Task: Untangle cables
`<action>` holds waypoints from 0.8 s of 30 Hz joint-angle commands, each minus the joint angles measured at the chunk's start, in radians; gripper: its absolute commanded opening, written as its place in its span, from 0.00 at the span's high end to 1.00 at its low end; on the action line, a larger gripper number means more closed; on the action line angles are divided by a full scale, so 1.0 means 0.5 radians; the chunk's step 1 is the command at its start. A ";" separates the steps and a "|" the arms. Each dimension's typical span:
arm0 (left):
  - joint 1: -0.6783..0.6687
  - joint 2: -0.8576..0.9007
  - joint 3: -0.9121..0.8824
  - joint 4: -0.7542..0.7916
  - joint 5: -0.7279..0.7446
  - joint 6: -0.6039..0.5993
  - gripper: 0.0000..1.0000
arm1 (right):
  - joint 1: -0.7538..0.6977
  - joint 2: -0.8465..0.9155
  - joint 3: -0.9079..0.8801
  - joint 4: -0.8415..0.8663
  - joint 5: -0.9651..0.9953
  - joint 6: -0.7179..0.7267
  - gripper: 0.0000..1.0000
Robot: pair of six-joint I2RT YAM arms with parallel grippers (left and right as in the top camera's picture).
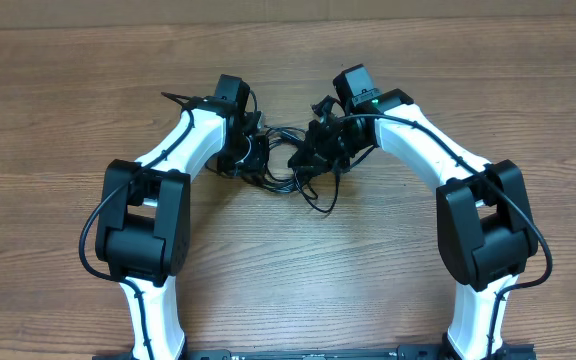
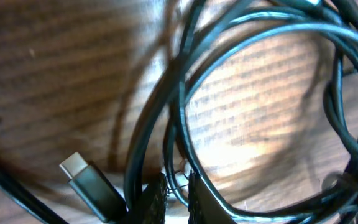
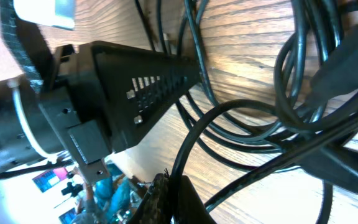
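Observation:
The cables [image 1: 286, 178] lie as a tangle of thin black loops on the wood table between both arms. My left gripper [image 1: 252, 160] is at the tangle's left side. In the left wrist view its jaws [image 2: 178, 182] stand a narrow gap apart, and one thin strand [image 2: 180, 158] runs loosely through the gap. A silver-tipped plug [image 2: 79, 171] lies just left of them. My right gripper [image 1: 314, 154] is at the tangle's right side. Its jaws [image 3: 171, 182] are shut on one black cable [image 3: 190, 142] that rises from between the pads.
The wooden table [image 1: 388, 280] stretches all round. The left arm's black gripper body [image 3: 135, 87] fills the left of the right wrist view, close to my right gripper. A loop of cable hangs toward the near side.

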 commanded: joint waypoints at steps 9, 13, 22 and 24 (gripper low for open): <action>0.400 0.022 0.128 -0.226 1.140 0.276 0.75 | -0.050 -0.085 0.058 0.175 -0.340 -0.018 0.96; 0.455 0.021 0.132 -0.284 1.221 0.214 0.53 | -0.050 -0.084 0.058 0.219 -0.340 0.002 0.96; 0.292 0.022 0.029 -0.330 0.664 -0.453 0.24 | -0.053 -0.085 0.058 0.294 -0.349 0.132 0.96; 0.275 0.022 -0.027 -0.248 0.673 -0.529 0.24 | -0.053 -0.085 0.058 0.309 -0.349 0.136 0.96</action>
